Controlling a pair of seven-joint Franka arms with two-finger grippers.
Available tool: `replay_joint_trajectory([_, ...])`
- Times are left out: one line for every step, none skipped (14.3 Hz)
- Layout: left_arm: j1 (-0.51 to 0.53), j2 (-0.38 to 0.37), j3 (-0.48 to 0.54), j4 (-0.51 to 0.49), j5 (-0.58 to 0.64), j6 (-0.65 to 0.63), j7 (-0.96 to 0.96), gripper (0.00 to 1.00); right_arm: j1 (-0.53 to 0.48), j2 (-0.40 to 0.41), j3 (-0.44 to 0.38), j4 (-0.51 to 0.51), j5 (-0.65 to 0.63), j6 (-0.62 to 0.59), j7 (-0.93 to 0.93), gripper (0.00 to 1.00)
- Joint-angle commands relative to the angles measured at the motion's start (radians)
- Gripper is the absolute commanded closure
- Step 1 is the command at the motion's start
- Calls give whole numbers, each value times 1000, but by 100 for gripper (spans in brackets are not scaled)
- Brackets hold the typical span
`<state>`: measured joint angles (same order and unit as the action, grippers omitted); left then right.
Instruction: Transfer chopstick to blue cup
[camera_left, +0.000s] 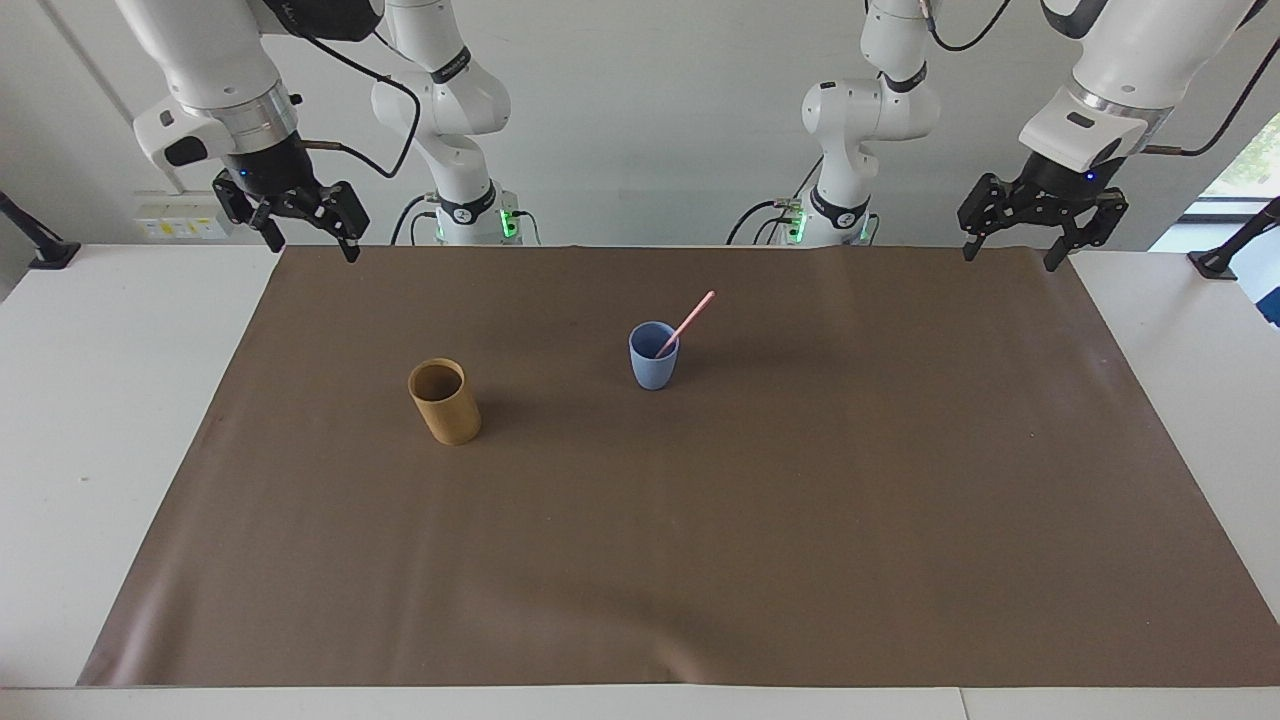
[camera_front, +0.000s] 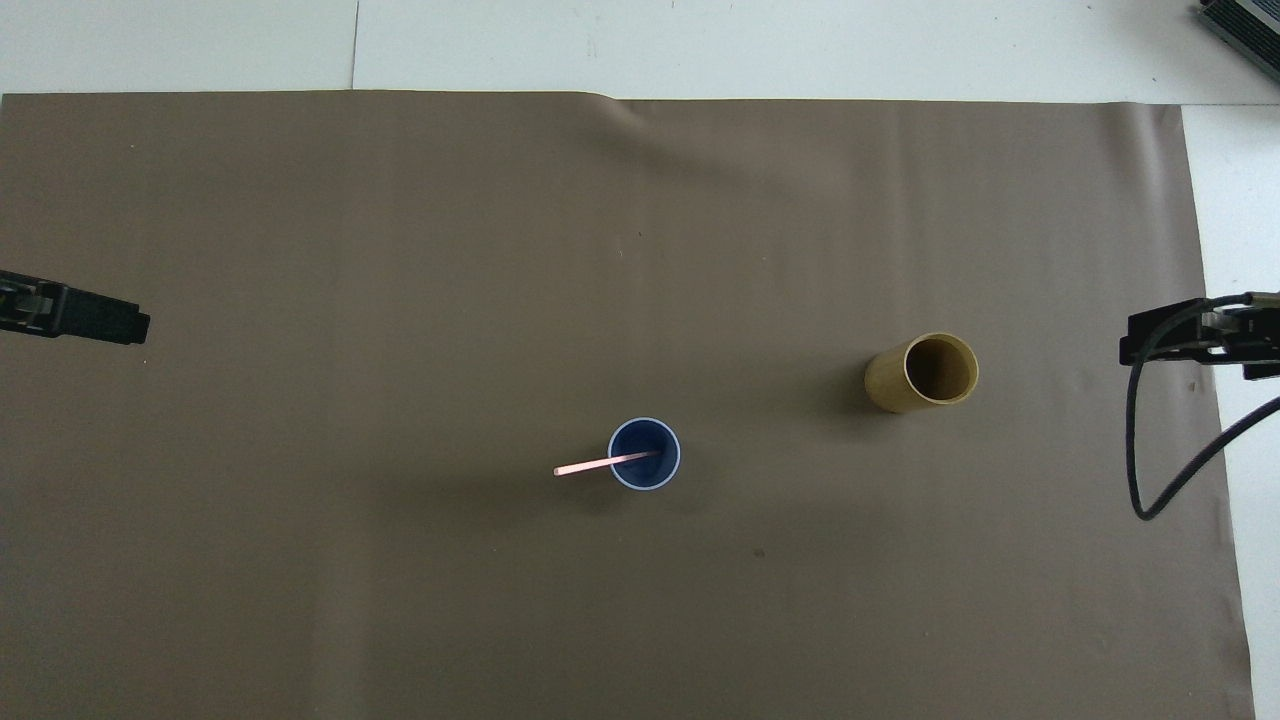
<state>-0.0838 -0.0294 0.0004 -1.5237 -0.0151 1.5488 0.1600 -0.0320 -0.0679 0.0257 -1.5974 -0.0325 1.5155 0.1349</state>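
The overhead view is cutting both grippers off at its side edges, so only dark tips are showing there, with a black cable (camera_front: 1160, 450) looping down beside the right one. The chopstick's lower end is sitting hidden inside the blue cup (camera_left: 653, 357), so where it rests against the cup's floor cannot be made out.

The brown mat (camera_left: 700, 560) is lying matte and smooth over the white table (camera_left: 100, 400), with a faint crease near its edge farthest from the robots. The blue cup is showing as a small, handleless, matte piece tapering toward its base. The tan cup (camera_left: 445, 402) is standing as a taller plain cylinder, open at the top, nearer the right arm's end of the mat.

The chopstick (camera_left: 690, 320), thin, straight and pale pink, is standing in the blue cup around the middle of the mat, leaning on the rim. Its long axis is slanting upward, with the free end pointing toward the left arm's end of the table.

The right gripper (camera_left: 297, 228) is hanging over the mat's corner at the robots' edge, jaws spread wide and holding nothing. The left gripper (camera_left: 1016, 240) is hovering over the other robot-side corner, jaws equally wide, also empty.
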Motion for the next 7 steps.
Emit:
replay_joint_trajectory([19, -1, -11, 5, 7, -16, 39, 0, -17, -21, 2, 2, -7, -49, 17, 0])
replay_joint_trajectory([21, -1, -11, 5, 7, -24, 39, 0, -23, -18, -4, 8, 5, -64, 14, 0])
replay_joint_trajectory([22, -3, -11, 4, 7, -26, 39, 0, -23, -13, -6, 13, 34, -63, 18, 0])
replay_joint_trajectory([28, -3, -11, 2, 7, -26, 39, 0, -20, -15, -4, 14, 40, -63, 22, 0])
replay_joint_trajectory([29, -3, -11, 2, 7, -29, 38, 0, -19, -16, -4, 16, 34, -60, 22, 0])
replay_joint_trajectory([29, -4, -11, -1, 7, -33, 36, 0, -19, -15, -3, 17, 26, -57, 20, 0])
replay_joint_trajectory([29, -4, -11, -1, 7, -33, 36, 0, -19, -15, -3, 16, 23, -49, 14, 0])
